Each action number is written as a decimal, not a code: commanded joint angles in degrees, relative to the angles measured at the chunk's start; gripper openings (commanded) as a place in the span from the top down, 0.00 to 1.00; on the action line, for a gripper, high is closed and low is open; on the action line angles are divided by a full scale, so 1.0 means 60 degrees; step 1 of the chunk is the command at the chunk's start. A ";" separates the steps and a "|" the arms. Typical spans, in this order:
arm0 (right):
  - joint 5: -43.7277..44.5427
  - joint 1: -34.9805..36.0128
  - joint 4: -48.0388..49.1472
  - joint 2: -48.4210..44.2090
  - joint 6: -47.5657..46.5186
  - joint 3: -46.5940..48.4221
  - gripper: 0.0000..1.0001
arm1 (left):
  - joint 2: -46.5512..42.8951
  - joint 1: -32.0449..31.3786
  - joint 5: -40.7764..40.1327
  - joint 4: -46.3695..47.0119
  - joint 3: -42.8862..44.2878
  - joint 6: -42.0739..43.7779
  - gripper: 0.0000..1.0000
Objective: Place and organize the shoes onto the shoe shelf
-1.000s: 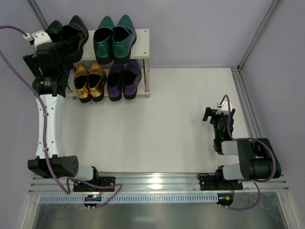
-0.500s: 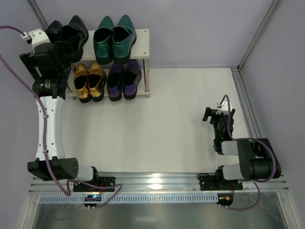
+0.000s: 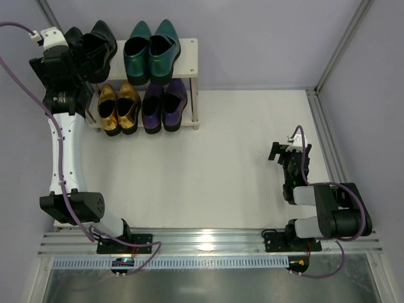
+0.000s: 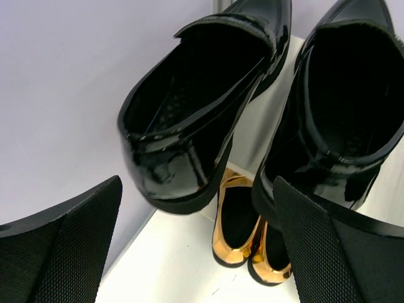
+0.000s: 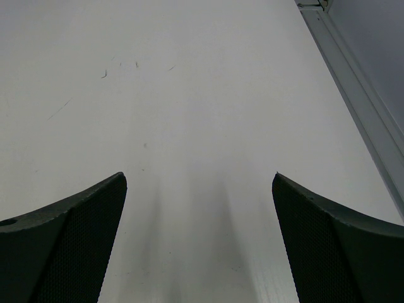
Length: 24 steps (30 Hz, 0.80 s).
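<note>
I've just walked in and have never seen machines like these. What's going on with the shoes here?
Two robot arms are tidying shoes onto a small shelf. All four pairs are on it: black pair and green pair on top, gold pair and purple pair below. The left gripper hangs open right at the black pair, gripping nothing. The right gripper is open too, over bare table, away from the shelf.

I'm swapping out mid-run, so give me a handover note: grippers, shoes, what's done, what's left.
Left gripper open, empty, at the heels of the black pair. Right gripper open over the table.
Shelf: black pair and green pair on top, gold pair and purple pair below.
Done: all eight shoes shelved.
Left: the outer black shoe looks askew; perhaps straighten it, then retract.
</note>
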 commanded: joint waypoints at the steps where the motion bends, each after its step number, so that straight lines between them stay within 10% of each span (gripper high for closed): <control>1: -0.0082 -0.0026 0.0473 -0.0115 0.0131 0.0085 0.03 | 0.0356 -0.0007 0.0265 0.0223 0.0654 0.0132 0.00; 24: -0.0082 -0.0026 0.0488 -0.0130 0.0131 0.0085 0.03 | 0.0738 -0.0431 -0.1828 0.0501 0.1445 0.0162 0.00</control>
